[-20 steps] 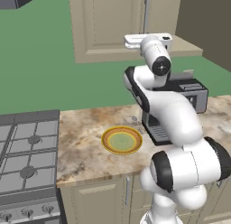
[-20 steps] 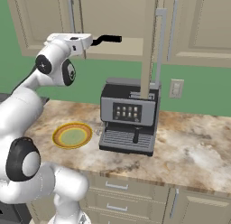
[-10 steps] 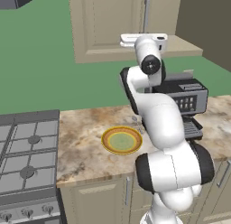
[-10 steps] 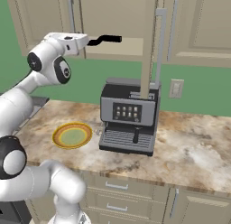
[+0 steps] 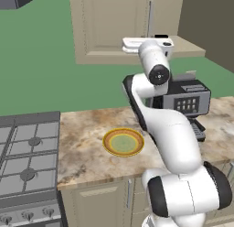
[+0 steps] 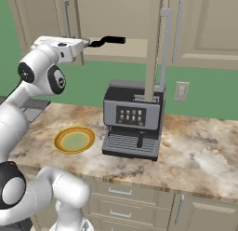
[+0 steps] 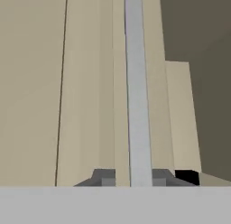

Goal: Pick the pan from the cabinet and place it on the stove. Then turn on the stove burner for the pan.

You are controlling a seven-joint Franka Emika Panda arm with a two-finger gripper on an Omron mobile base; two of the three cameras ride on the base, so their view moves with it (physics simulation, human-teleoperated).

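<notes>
Big tall beige wooden cabinet (image 6: pixel 116 16) up top, door swung open, shelf inside exposed. Grey gas stove w/ dark square grates (image 5: pixel 27 153) sits way off to the left end of the marble-look table (image 6: pixel 200 151), well apart from the action. Dark grey coffee machine (image 6: pixel 132 118) and yellow-rimmed plate w/ green centre (image 5: pixel 123 142) on the table below, neither matters rn.

Key bit: silvery-grey frying pan w/ bent black handle (image 6: pixel 109 40) is up on the cabinet shelf, above the table. In the right base view that black handle runs roughly level, long axis pointing right, starting just beyond the end effector (image 7: pixel 133 178). But the cabinet door's silver handle lies straight ahead of the hand, pretty much in line w/ where it points. Prob a door handle grab, judging by the lineup.

Hard-to-see stuff: pan bowl itself basically impossible to pick out, hidden behind the left cabinet door in both base views. In the hand view a long silver bar handle (image 7: pixel 136 83) runs up right over the gap between the dark fingertips (image 7: pixel 104 177), can't tell if it's between them or further off. Small black patch (image 7: pixel 187 176) at lower right, maybe pan handle, not sure. Tips sit slightly apart, but clamped on smth or loose? Can't tell tbh.
</notes>
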